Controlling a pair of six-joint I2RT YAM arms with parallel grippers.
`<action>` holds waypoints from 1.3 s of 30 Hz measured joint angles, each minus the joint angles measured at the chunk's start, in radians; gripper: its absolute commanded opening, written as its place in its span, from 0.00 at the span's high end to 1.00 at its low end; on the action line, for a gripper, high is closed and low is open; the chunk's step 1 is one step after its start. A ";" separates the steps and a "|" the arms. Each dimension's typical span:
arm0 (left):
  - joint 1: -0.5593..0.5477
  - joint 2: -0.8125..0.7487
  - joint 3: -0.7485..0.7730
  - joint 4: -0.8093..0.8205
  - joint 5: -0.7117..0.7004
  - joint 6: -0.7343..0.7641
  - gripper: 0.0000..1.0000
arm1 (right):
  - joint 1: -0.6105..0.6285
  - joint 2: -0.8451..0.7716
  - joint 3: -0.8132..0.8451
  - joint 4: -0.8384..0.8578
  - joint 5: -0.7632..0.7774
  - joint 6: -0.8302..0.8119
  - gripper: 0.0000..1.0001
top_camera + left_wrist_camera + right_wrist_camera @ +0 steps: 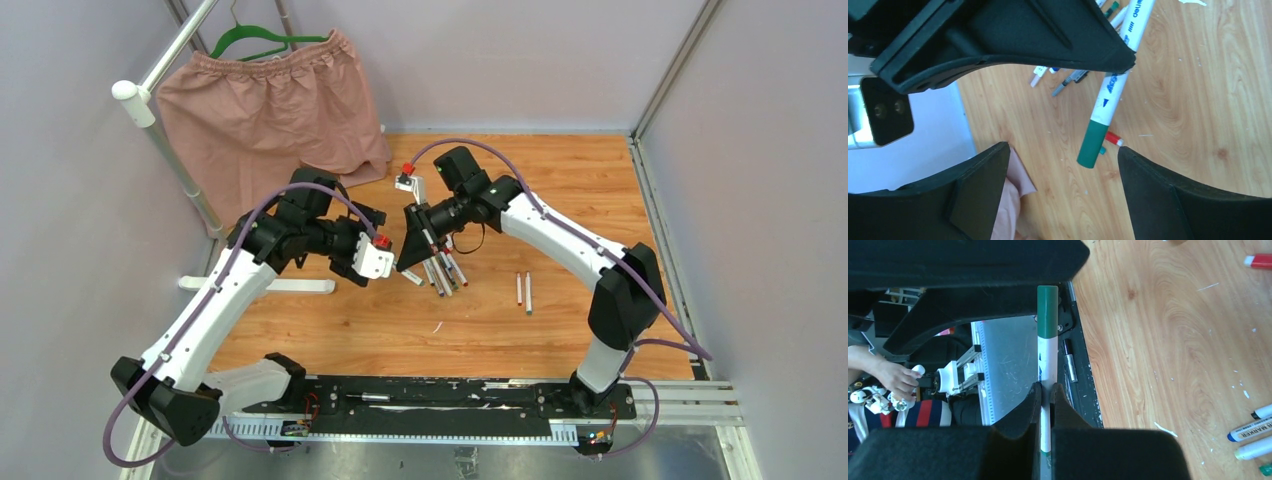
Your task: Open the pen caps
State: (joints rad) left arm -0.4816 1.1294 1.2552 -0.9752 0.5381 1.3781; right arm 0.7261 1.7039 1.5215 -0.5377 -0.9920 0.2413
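Glossy plastic pen [1047, 360] and smooth wooden table [1173, 340].

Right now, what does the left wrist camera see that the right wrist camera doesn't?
Only the left wrist view shows the pink cloth. Only the right wrist view shows a person's hand and the black rail. Both show the green-capped marker, pinched in the right tool, and the wooden table.
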 measured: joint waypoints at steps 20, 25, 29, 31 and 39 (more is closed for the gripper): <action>-0.066 0.018 -0.020 -0.068 -0.089 -0.034 1.00 | 0.002 0.066 0.090 -0.014 -0.050 0.002 0.83; -0.071 0.033 -0.018 -0.062 -0.126 -0.058 1.00 | -0.003 0.069 0.085 0.002 -0.045 0.028 0.52; -0.071 0.037 -0.010 -0.063 -0.143 -0.073 1.00 | 0.001 0.071 0.070 0.043 -0.048 0.066 0.48; -0.071 0.044 0.004 -0.062 -0.150 -0.083 1.00 | 0.003 0.074 0.066 0.064 -0.050 0.083 0.48; -0.071 0.071 0.042 -0.061 -0.157 -0.133 0.98 | 0.014 0.091 0.019 0.169 -0.086 0.154 1.00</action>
State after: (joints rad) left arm -0.5522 1.1999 1.2976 -1.0359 0.3809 1.2449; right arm 0.7399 1.7947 1.5406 -0.3691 -1.0782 0.3954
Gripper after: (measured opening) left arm 0.192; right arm 0.191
